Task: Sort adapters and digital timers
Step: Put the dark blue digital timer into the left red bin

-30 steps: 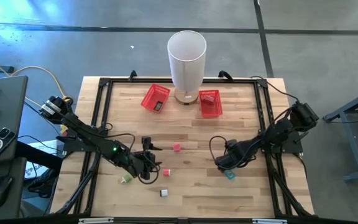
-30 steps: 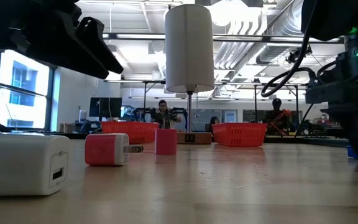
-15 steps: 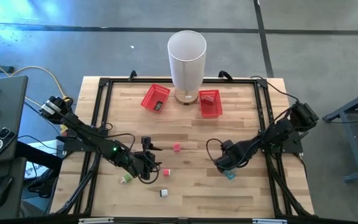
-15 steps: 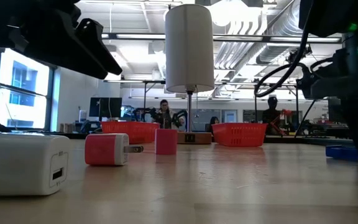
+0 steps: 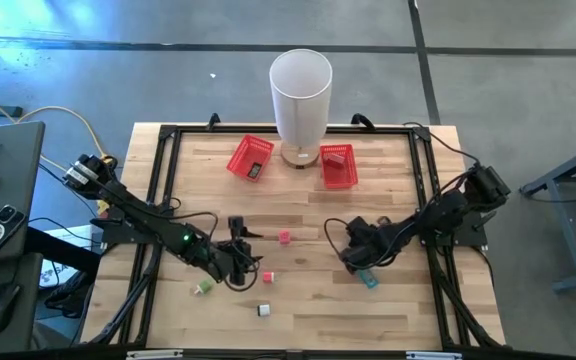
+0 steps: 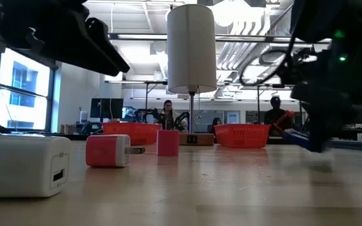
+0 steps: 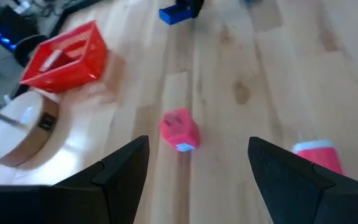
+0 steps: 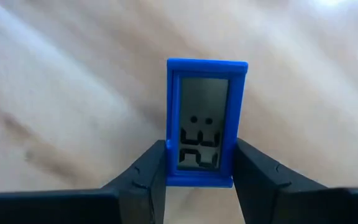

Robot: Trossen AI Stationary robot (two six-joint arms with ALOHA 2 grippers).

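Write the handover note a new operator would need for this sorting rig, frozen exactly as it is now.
Right gripper: fingers shut on the blue rectangular digital timer, lifted just off the wooden table.
Left gripper: open, empty, raised well above the table's front left, near the pink cube adapter.
Done: the two red mesh baskets at the back each hold something; contents unclear.
Left: bin the timer; several small items remain loose, including a white cube adapter and a teal item.
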